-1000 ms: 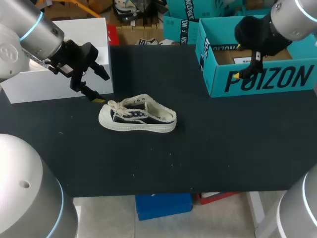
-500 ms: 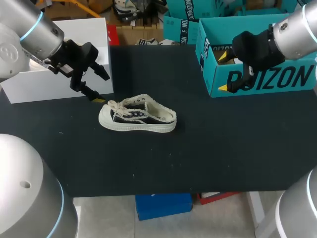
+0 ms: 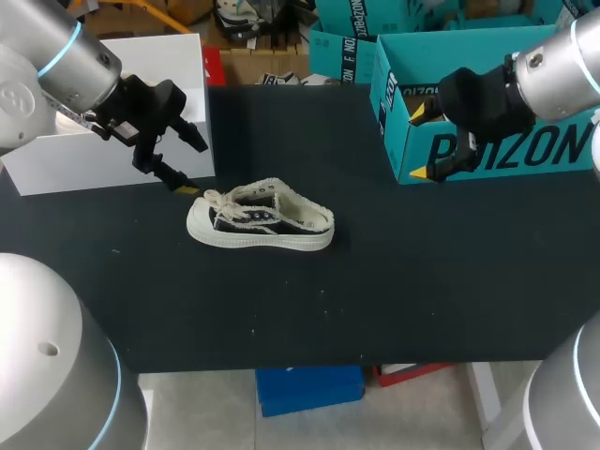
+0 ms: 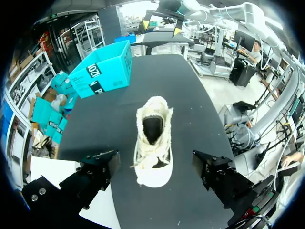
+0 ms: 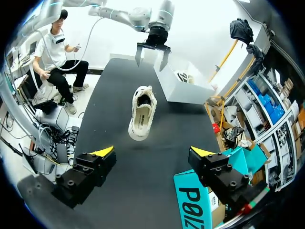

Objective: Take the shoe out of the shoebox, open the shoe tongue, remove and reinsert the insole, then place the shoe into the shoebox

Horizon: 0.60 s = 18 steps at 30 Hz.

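We see a cream-and-black shoe on our black table; the shoebox at two o'clock is teal, black-lettered.

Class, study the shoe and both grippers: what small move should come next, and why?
Probably bring the right gripper away from the box, toward the shoe, to start opening it. The shoe lies on the table, outside the shoebox. The left gripper hangs open beside its toe end, while the right gripper, open, is by the box.

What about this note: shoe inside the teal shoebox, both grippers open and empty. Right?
No. The shoe stands on the black table, outside the teal shoebox, as the head view shows. The left gripper and right gripper are open and empty.
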Available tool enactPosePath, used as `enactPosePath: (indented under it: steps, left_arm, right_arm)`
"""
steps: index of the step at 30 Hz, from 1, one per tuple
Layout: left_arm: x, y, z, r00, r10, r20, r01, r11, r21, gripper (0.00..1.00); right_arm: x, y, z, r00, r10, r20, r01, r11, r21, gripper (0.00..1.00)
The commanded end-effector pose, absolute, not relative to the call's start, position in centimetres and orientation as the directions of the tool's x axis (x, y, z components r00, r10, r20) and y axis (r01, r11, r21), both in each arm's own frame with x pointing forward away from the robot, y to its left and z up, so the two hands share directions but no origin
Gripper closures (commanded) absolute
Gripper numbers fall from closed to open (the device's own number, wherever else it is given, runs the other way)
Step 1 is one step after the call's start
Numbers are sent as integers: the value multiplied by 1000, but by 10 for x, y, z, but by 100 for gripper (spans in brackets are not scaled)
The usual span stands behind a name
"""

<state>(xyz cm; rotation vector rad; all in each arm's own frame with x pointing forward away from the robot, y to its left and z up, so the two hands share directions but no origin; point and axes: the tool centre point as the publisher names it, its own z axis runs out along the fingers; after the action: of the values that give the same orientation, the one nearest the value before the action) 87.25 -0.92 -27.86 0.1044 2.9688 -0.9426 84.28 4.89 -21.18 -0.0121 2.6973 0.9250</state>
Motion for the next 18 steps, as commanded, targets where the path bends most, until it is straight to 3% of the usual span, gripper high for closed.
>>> enactPosePath:
  steps: [1, 9, 18]
  left_arm:
    - [872, -9, -280, -997, 56, -49, 74, 814, -577, 0]
    - [872, -9, -280, -997, 56, -49, 74, 814, -577, 0]
    - [872, -9, -280, -997, 56, -49, 74, 814, -577, 0]
  right_arm:
    - [848, 48, -216, -959, 106, -263, -92, 762, 641, 0]
    - [857, 71, -252, -960, 160, -228, -84, 613, 786, 0]
    - [859, 99, -276, -959, 204, -197, -61, 531, 845, 0]
